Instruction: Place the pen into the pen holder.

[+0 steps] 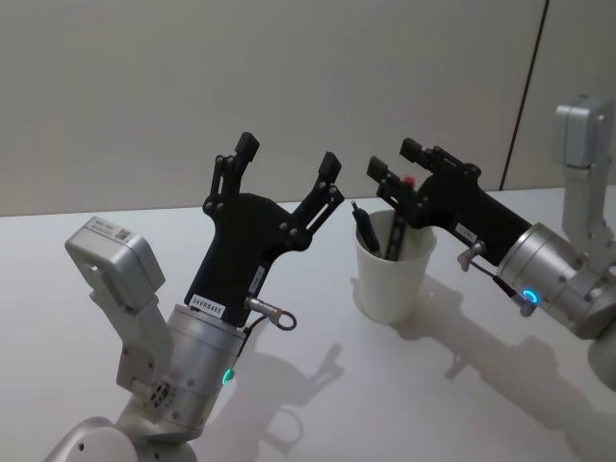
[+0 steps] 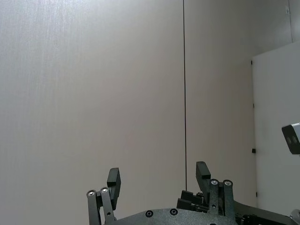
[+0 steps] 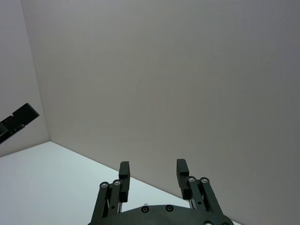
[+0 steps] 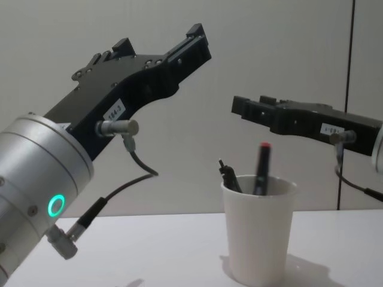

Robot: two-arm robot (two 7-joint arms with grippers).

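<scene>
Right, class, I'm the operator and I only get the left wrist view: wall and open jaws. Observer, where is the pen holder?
Observer: The pen holder stands upright on the table, to the right of the left gripper.
Operator: Is anything in it?
Observer: Yes. A red-tipped pen stands inside it, and a black pen leans on its rim.
Operator: And the other arm?
Observer: The right gripper hovers just above the holder with its jaws open, holding nothing.
</scene>
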